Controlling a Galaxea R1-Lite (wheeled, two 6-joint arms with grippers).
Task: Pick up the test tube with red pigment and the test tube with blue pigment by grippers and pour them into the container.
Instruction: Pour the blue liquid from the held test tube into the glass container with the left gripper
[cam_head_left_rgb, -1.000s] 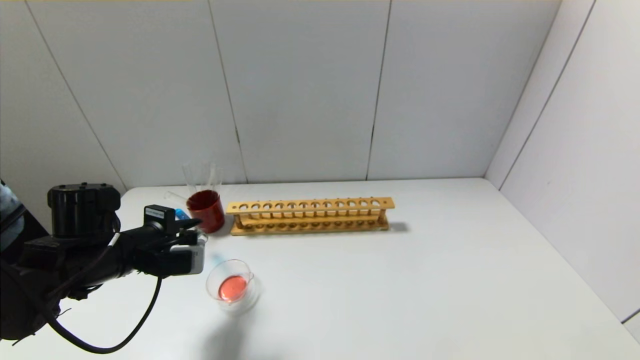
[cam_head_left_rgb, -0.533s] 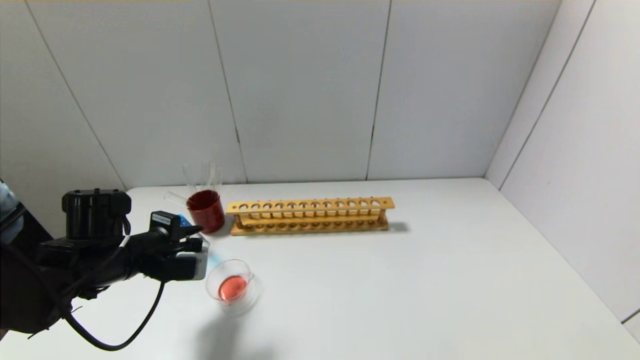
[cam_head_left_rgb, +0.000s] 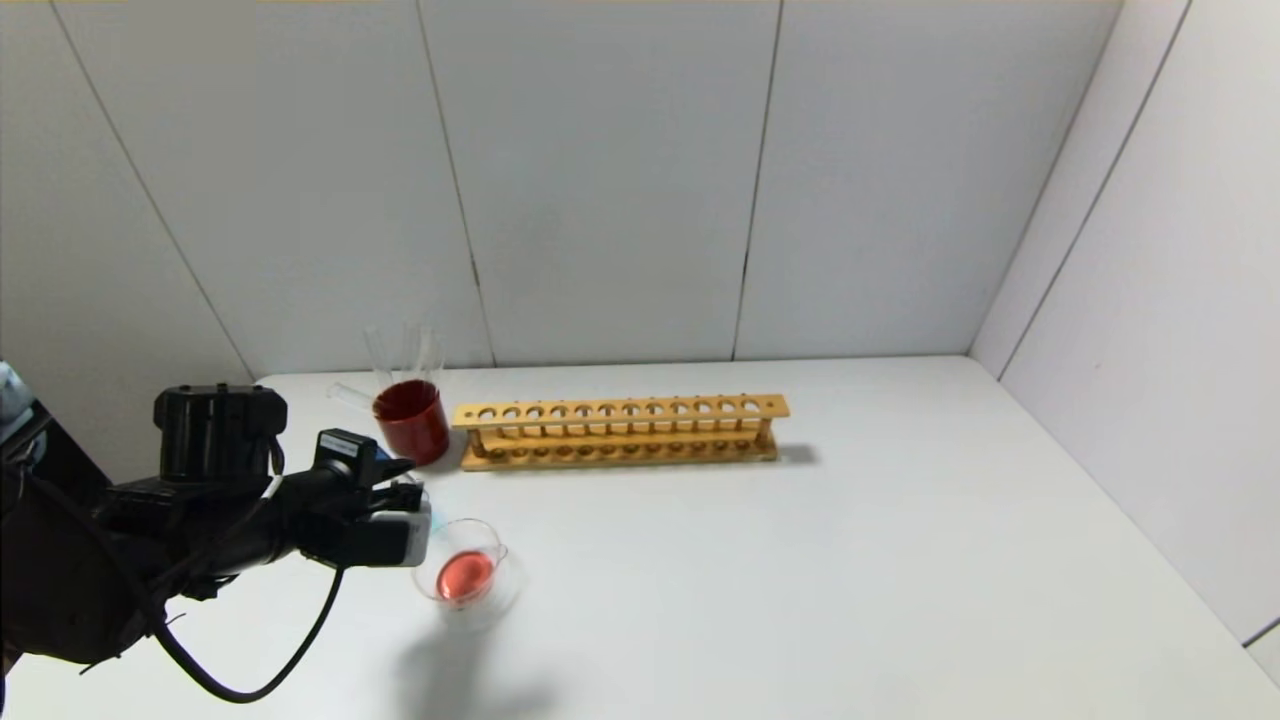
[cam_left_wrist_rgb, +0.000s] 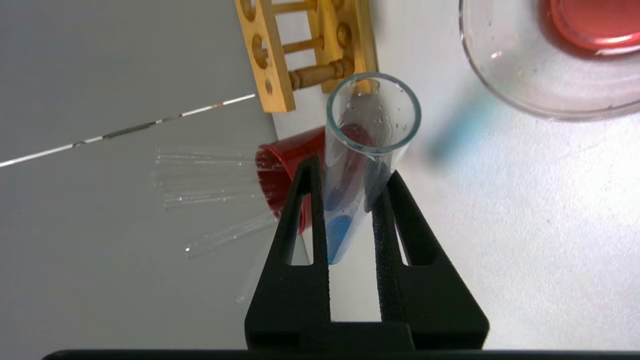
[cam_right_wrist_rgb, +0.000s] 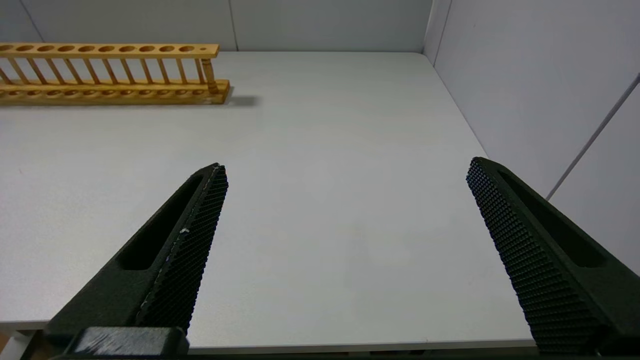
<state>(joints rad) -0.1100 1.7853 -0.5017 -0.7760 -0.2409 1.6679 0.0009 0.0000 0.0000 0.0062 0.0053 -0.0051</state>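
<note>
My left gripper (cam_head_left_rgb: 412, 503) is shut on the test tube with blue pigment (cam_left_wrist_rgb: 345, 220) and holds it above the table, just left of the container (cam_head_left_rgb: 497, 598). In the left wrist view the gripper (cam_left_wrist_rgb: 351, 171) grips the tube's middle. The blue liquid sits at the closed end, and the open mouth points toward the container (cam_left_wrist_rgb: 500, 80) but stays short of its rim. The container is a clear glass dish with red liquid in it. No tube with orange-red liquid shows. My right gripper (cam_right_wrist_rgb: 346, 165) is open and empty over the right side of the table, out of the head view.
A dark red cup (cam_head_left_rgb: 412, 422) with several clear empty tubes (cam_head_left_rgb: 405, 350) stands behind the left gripper. An empty wooden tube rack (cam_head_left_rgb: 620, 430) runs along the back of the white table and also shows in the right wrist view (cam_right_wrist_rgb: 110, 75). Walls close the back and right.
My left gripper has moved slightly down with the blue tube, staying by the dish's left rim. The dish and rack have not moved.
</note>
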